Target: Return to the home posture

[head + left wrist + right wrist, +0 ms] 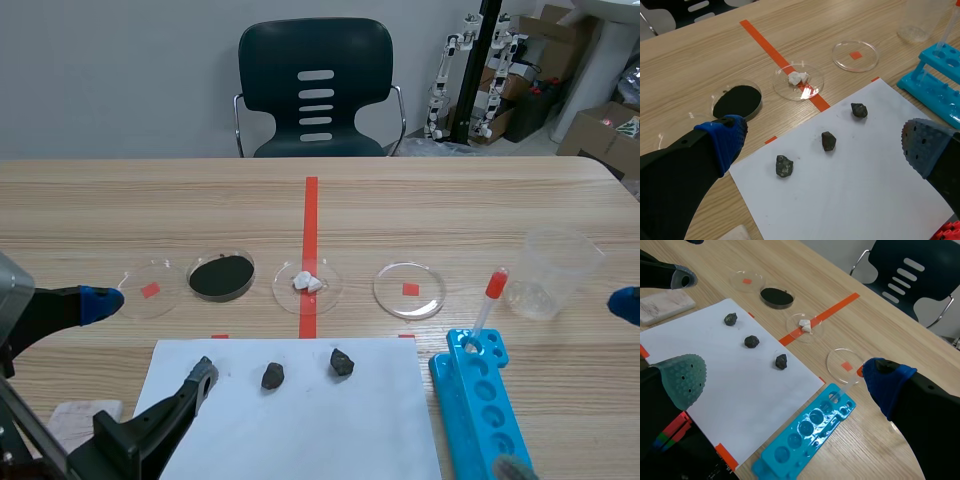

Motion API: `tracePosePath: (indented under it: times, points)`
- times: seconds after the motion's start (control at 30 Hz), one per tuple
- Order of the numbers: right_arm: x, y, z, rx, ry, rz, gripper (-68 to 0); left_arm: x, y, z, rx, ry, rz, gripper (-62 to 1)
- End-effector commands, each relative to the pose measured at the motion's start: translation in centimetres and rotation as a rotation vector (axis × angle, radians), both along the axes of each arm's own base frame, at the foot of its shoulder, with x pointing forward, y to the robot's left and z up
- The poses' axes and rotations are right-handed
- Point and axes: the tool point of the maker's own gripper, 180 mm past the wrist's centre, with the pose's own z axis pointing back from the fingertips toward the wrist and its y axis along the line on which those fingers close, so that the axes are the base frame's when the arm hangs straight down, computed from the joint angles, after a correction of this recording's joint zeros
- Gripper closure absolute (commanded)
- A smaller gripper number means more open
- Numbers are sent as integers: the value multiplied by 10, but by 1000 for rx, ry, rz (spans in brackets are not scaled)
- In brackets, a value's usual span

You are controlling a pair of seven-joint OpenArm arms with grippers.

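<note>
At the near-left edge of the counter point(90, 200), my left end effector point(825, 145) hangs with its two fingers spread wide and nothing between them. The blue pad point(725, 137) sits on the side of the leftmost empty dish. The other finger is out over the white sheet point(855, 190). Below the gap lie three dark stones point(828, 141) in a slanted row on the paper, none of them touched.

My right end effector point(785, 380) is just as wide open and just as empty. It is raised above the sheet's corner and the blue tube rack point(807, 432).

Since the task names no object, what has to travel is the arms themselves. Both are low and forward over the work area, and I judge the home posture to lie up and back toward the robot's base.

The relation I watch is on the right side. The rack's long axis runs away from the robot, and a red-capped dropper point(490, 298) stands upright in its far hole. In the right wrist view the dropper sits close beside the blue-padded finger point(887, 382). In the scene view they look well apart, so I expect a straight lift to clear it.

Further out are the dish with white crumbs point(307, 283) on the tape line, two empty dishes and a clear cup point(555, 270).
</note>
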Motion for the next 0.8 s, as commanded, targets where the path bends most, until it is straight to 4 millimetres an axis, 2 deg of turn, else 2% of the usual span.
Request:
tracePosePath:
  times: [0.0,0.1,0.43,0.77]
  points:
    - [1,-1,6,4,-22,7,-679,6,6,10,-10,-39,20,-623]
    - [2,-3,8,1,-33,8,-679,10,14,15,8,-60,33,-623]
    - [4,-7,6,17,-5,-26,-679,3,25,33,-34,-91,-4,-623]
    - [5,-7,7,29,-1,-36,-679,0,27,45,-24,-121,-2,-623]
